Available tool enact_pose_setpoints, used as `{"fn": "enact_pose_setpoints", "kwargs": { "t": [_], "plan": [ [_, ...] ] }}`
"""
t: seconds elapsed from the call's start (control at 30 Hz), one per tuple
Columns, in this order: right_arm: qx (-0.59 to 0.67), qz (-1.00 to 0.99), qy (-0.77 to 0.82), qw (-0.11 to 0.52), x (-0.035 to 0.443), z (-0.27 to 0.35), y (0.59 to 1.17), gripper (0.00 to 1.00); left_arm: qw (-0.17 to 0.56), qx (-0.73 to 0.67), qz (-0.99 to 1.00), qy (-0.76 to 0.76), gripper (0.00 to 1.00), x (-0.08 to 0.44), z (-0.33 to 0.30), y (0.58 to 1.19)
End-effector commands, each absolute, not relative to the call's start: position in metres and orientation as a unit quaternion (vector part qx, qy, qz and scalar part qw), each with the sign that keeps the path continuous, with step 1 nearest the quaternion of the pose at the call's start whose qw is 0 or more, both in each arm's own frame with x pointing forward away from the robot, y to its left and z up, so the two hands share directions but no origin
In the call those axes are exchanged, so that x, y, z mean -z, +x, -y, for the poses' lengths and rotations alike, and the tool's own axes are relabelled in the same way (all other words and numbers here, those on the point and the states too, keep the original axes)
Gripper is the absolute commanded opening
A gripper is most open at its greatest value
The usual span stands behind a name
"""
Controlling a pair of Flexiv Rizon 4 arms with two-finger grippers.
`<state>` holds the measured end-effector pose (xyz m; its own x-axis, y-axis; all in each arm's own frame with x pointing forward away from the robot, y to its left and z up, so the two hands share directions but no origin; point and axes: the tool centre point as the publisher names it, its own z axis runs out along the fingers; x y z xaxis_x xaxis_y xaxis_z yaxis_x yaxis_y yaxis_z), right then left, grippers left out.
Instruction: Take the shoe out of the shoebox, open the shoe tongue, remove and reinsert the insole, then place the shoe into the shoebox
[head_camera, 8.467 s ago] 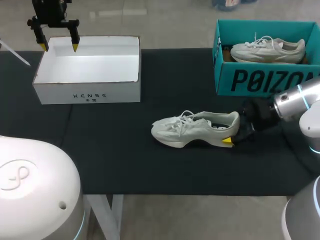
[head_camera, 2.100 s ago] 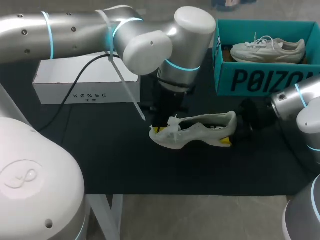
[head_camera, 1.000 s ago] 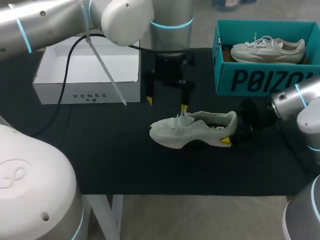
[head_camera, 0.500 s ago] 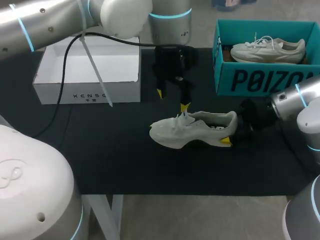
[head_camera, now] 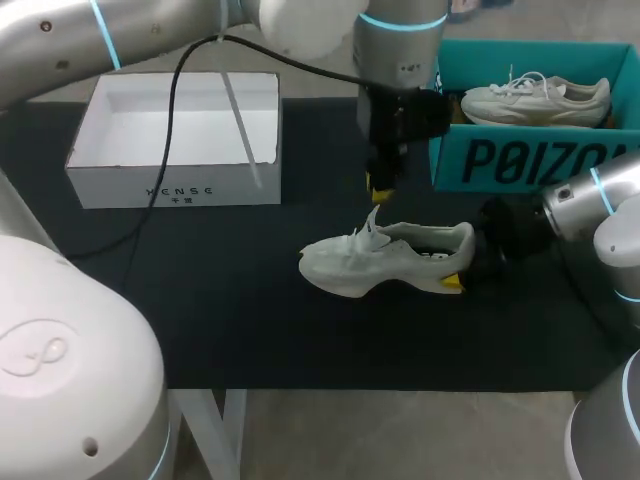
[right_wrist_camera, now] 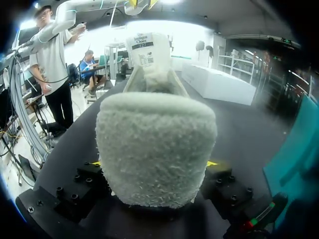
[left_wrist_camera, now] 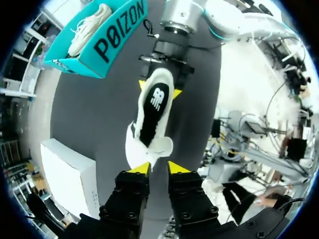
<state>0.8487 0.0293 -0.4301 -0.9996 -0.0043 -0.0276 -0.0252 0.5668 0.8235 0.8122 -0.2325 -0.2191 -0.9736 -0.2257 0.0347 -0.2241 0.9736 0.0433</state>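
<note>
A white shoe [head_camera: 390, 260] lies on its sole on the black table mat, toe to the left. My right gripper [head_camera: 465, 265] is shut on its fuzzy heel [right_wrist_camera: 154, 149], one finger on each side. My left arm reaches over from the left. Its gripper [head_camera: 380, 185] hangs just above the shoe's tongue [head_camera: 372, 222], which stands upright [right_wrist_camera: 147, 55]. In the left wrist view the gripper [left_wrist_camera: 158, 168] has its yellow tips nearly together at the tongue's end, short of the black insole [left_wrist_camera: 153, 107]. The teal shoebox [head_camera: 500, 155] stands at the back right.
A second white shoe [head_camera: 535, 100] lies inside the teal shoebox. An open white box [head_camera: 180, 180] stands at the back left, with a cable from my left arm hanging over it. Bare mat stretches in front of the shoe.
My left gripper has come down slightly and shifted right over the shoe while its fingers closed. The tongue now stands higher. My right arm and the shoe's heel have stayed put.
</note>
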Motion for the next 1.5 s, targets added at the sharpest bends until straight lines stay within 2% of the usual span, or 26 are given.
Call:
{"fn": "enact_pose_setpoints", "kwargs": {
  "t": [0.03, 0.27, 0.4, 0.6, 1.23, 1.5],
  "plan": [
    [-0.465, -0.885, -0.008, 0.012, 0.434, -0.031, 0.849, 0.0, -0.025, 0.021, 0.993, -0.11, 0.0, 0.218, 0.234, 0.811],
    [-0.465, -0.885, -0.008, 0.012, 0.434, -0.031, 0.849, 0.0, -0.025, 0.021, 0.993, -0.11, 0.0, 0.218, 0.234, 0.811],
    [-0.465, -0.885, -0.008, 0.012, 0.434, -0.031, 0.849, 0.0, -0.022, -0.033, 0.994, -0.101, 0.0, 0.227, 0.245, 0.812],
    [-0.465, -0.885, -0.008, 0.012, 0.434, -0.031, 0.849, 0.0, 0.003, -0.052, 0.995, -0.087, 0.0, 0.25, 0.263, 0.814],
    [-0.465, -0.885, -0.008, 0.012, 0.434, -0.031, 0.849, 0.0, -0.05, -0.068, 0.987, -0.138, 0.0, 0.322, 0.314, 0.835],
    [-0.465, -0.885, -0.008, 0.012, 0.434, -0.031, 0.849, 0.0, -0.042, -0.088, 0.985, -0.143, 0.0, 0.354, 0.32, 0.853]
  ]
}}
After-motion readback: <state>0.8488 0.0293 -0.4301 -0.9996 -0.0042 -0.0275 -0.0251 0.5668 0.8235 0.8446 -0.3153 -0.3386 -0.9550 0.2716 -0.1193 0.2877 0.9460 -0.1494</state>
